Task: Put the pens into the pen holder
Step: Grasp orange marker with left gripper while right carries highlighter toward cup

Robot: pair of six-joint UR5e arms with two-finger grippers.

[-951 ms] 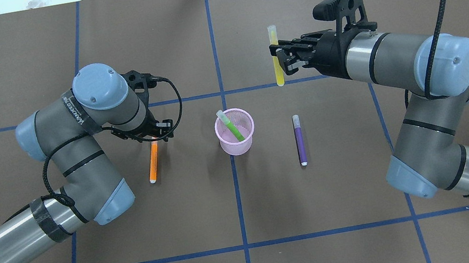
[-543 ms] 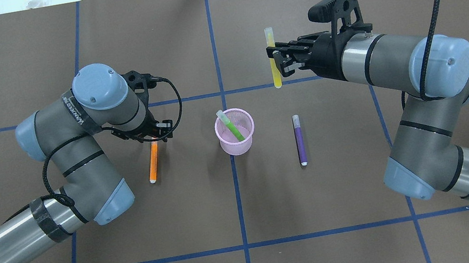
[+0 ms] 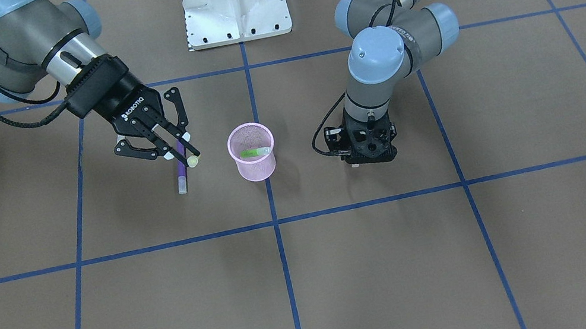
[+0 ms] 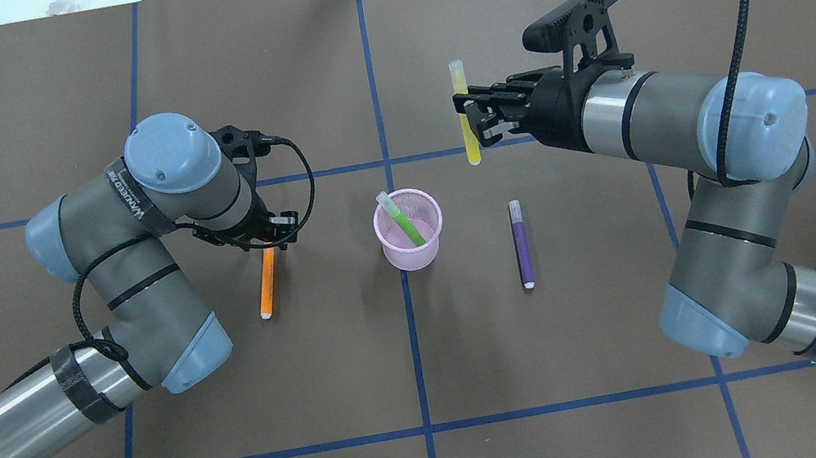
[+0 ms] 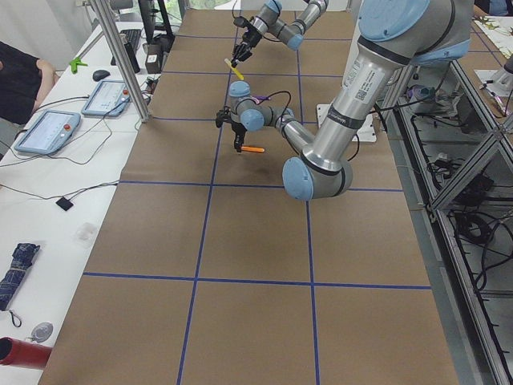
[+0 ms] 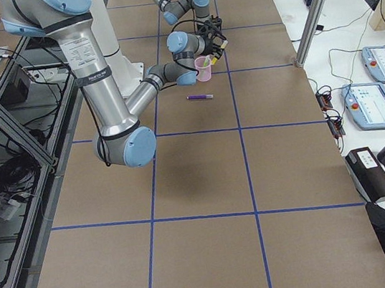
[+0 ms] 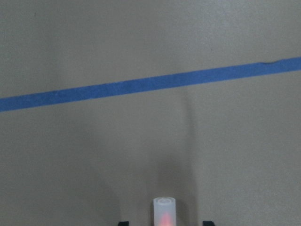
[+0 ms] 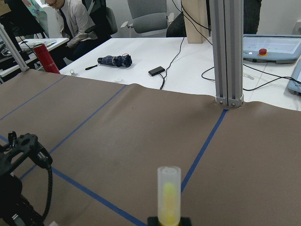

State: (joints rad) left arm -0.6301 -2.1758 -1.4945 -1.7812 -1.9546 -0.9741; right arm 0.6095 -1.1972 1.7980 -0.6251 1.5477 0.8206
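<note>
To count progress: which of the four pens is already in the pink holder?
The green pen: it alone leans inside the pink holder. The right gripper holds the yellow pen; the orange pen and purple pen lie on the table.

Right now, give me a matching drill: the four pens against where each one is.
Things:
1 green pen
2 yellow pen
3 orange pen
4 purple pen

Places:
A flat on the table, overhead view's right of the cup
B gripped in the right arm's fingers, off the table
C leaning inside the cup
D flat on the table, overhead view's left of the cup

Pairs: 1-C, 2-B, 3-D, 4-A
</note>
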